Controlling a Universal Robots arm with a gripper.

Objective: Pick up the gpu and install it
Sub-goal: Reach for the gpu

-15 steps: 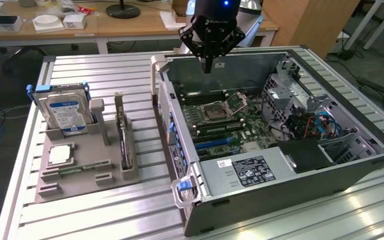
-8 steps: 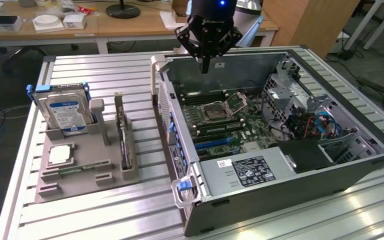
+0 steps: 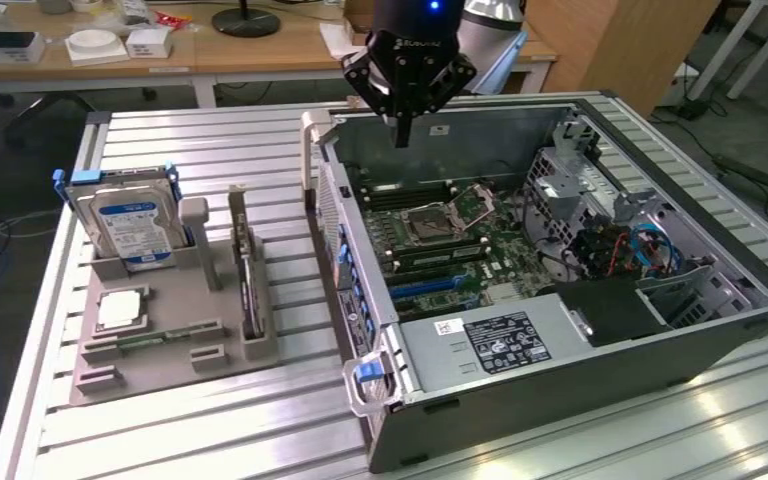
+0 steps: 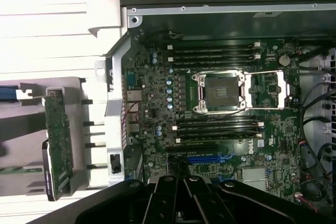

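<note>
While the exterior view shows the open computer case holding a motherboard, the grey holder at that view's left carries a hard drive and the gpu, standing on edge. Below, a slatted metal table; behind, wooden desks; gripper above the case's far wall, fingers pinched together, empty. Wrist view: gpu slotted in the holder beside the case, gripper hiding part of the motherboard.

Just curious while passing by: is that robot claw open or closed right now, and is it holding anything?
Gripper: closed, holding nothing, above the open computer case. The gpu sits in its stand.
</note>
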